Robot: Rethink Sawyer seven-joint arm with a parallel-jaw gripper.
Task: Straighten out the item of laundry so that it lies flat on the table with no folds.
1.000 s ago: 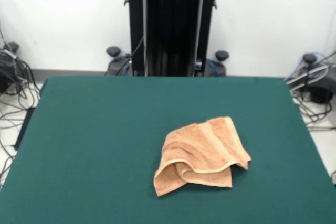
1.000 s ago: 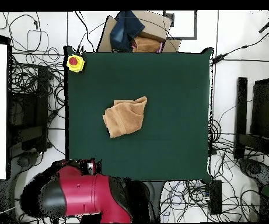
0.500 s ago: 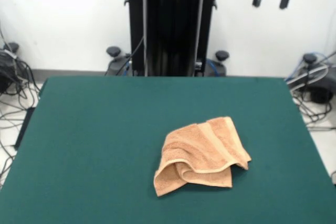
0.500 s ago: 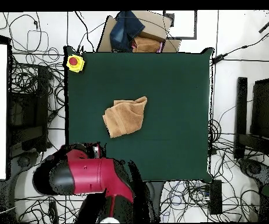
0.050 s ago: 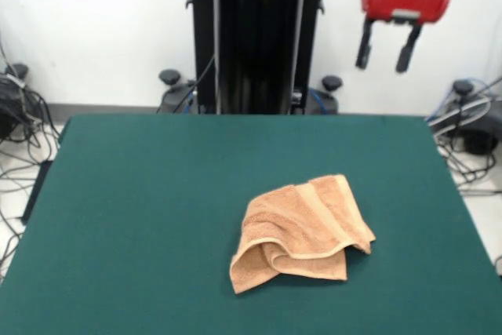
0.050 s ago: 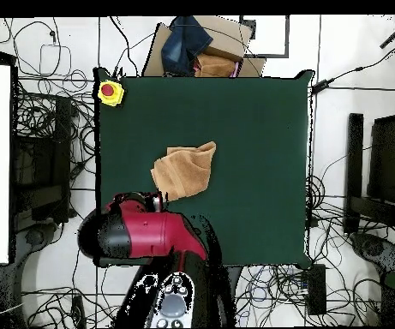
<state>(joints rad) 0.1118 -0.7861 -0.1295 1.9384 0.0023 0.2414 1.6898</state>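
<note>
One towel [image 5: 302,229] lies on one table [image 5: 141,202], and it is the only cloth on the green top. It is orange-tan terry, crumpled and folded over itself rather than flat: in the front view an upper layer drapes over lower ones, its paler hemmed edge curving across the near side, and a rolled fold bulges at the near left corner, with a small dark shadow under the right-hand tip. A woven band runs as a faint ridge up the upper layer toward the middle of the far edge. No label shows from either camera. In the front view the heap sits right of the table's middle and toward the near edge, its long axis running from near left to far right. In the overhead view the towel [image 6: 184,171] lies a little left of the table's centre, well inside every edge of the table [image 6: 252,128], and its long axis runs from lower left to upper right, with a pointed corner at the upper right. One gripper [image 5: 385,46] hangs in the air above the far right part of the table, well apart from the towel, its two dark fingers [image 5: 364,43] spread with clear wall between them and nothing held. Overhead, the red arm [image 6: 145,236] covers the table's lower left edge, just below the towel.
</note>
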